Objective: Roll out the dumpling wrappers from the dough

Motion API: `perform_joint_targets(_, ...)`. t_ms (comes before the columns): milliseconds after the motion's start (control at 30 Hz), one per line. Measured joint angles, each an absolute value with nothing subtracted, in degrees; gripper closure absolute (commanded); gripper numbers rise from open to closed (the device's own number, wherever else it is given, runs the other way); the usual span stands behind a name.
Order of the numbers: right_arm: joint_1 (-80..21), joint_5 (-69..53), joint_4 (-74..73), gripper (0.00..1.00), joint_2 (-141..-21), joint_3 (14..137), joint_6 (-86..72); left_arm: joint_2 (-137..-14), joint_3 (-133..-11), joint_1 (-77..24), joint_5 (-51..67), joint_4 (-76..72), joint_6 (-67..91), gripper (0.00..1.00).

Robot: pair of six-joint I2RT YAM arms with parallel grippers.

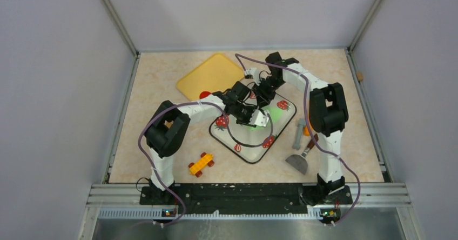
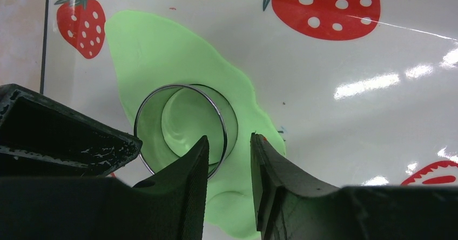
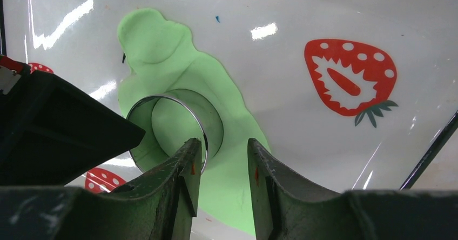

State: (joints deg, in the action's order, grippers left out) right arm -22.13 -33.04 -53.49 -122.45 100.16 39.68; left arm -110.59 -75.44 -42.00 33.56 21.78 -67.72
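Metal ring (image 2: 181, 129) standing on dough (image 2: 156, 51), tray's (image 1: 253, 153) near corner free

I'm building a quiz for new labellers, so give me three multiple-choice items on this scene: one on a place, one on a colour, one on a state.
1. The metal ring stands: A in a bowl; B on the dough; C on a shelf.
2. The tray behind the strawberry mat is: A yellow; B blue; C black.
3. The dough is: A a round ball; B pressed flat; C cut into strips.

Answers:
1. B: both wrist views show the ring upright on the green sheet.
2. A: the top view shows it plainly yellow.
3. B: it lies as a thin, uneven sheet on the mat.
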Motion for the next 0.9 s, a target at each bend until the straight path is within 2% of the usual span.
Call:
perform_joint_targets(467, -22.5, -34.5, -56.3, 0.62, -122.5, 100.2, 42.3, -111.3, -76.9, -42.0, 33.6, 23.2, -67.9, 0.72)
perform_joint_targets(733, -23.3, -34.3, -56.3, 0.74, -122.5, 100.2, 42.4, -113.0, -77.4, -42.0, 33.4, 23.2, -68.2, 0.79)
perform_joint_targets(900, -23.4, -33.8, -56.1, 0.76, -122.5, 100.1, 42.5, -113.1, -77.8, -42.0, 33.3, 23.3, -68.4, 0.83)
